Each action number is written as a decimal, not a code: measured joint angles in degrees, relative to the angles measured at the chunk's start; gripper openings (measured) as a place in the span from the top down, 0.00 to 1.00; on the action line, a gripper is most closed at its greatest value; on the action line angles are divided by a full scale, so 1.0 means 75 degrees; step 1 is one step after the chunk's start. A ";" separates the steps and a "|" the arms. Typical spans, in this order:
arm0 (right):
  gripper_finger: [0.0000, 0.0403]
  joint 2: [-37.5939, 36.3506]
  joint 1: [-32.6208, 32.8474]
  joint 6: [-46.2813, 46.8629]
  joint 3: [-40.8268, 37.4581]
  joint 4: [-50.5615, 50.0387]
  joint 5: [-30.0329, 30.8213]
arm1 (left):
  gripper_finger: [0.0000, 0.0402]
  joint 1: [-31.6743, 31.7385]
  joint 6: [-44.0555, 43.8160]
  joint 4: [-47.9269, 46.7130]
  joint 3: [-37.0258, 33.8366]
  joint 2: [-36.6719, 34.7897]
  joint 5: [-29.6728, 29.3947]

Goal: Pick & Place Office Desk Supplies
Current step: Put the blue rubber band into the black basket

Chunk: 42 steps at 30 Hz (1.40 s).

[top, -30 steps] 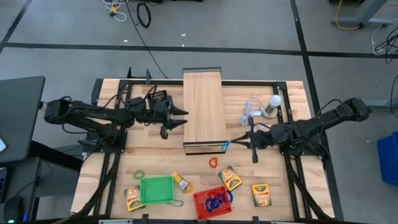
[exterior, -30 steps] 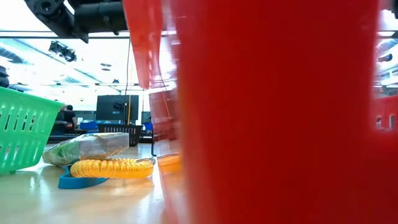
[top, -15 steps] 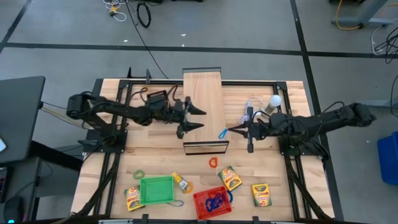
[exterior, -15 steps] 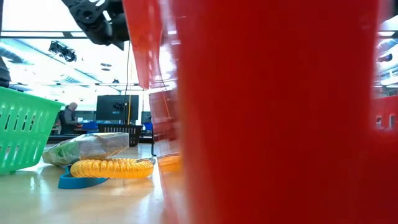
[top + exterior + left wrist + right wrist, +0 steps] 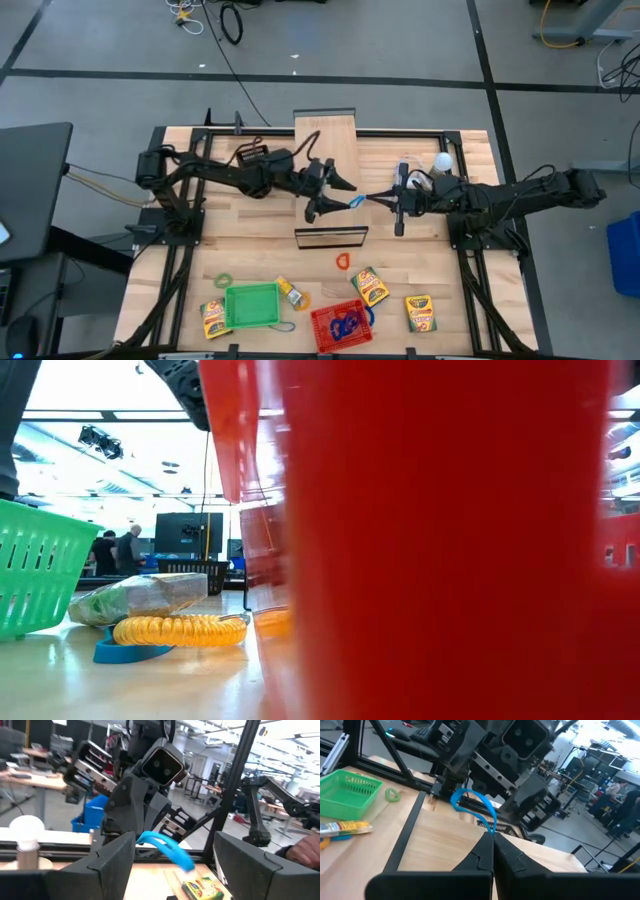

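We saw the desk [image 5: 470, 300] carrying a long wooden box [image 5: 327, 175] at its middle. Both arms stretched level over it toward each other, meeting above the box's right edge. The left gripper [image 5: 335, 196] reached in from the left with its fingers [image 5: 115, 865] spread wide on either side of a blue loop [image 5: 356, 200]. The right gripper [image 5: 372, 199] came from the right, fingers [image 5: 487, 857] pinched tight on that loop's end, holding it in the air between the two. Along the near edge stood a green basket [image 5: 251, 305] and a red basket [image 5: 340, 325], with crayon boxes [image 5: 369, 287] beside them and an orange loop [image 5: 343, 261] nearer the box.
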 joint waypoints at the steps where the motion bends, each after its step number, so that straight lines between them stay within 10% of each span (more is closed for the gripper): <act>1: 1.00 0.0000 0.0000 -0.0013 0.0000 -0.0020 0.0000 | 0.30 0.0000 -0.0099 -0.0161 0.0111 0.0065 0.0080; 18: 1.00 0.0000 -0.0071 -0.0116 0.0003 -0.0039 0.0003 | 0.35 0.0000 -0.0239 -0.1682 0.0985 0.0542 0.0501; 32: 1.00 0.0000 -0.0070 -0.0122 0.0003 -0.0007 -0.0021 | 0.95 0.0000 0.0456 -0.1701 0.0985 0.0542 0.0368; 42: 0.91 0.0000 -0.0064 0.0008 0.0003 0.0014 -0.0035 | 0.99 0.0000 0.0870 -0.1699 0.0985 0.0542 0.0634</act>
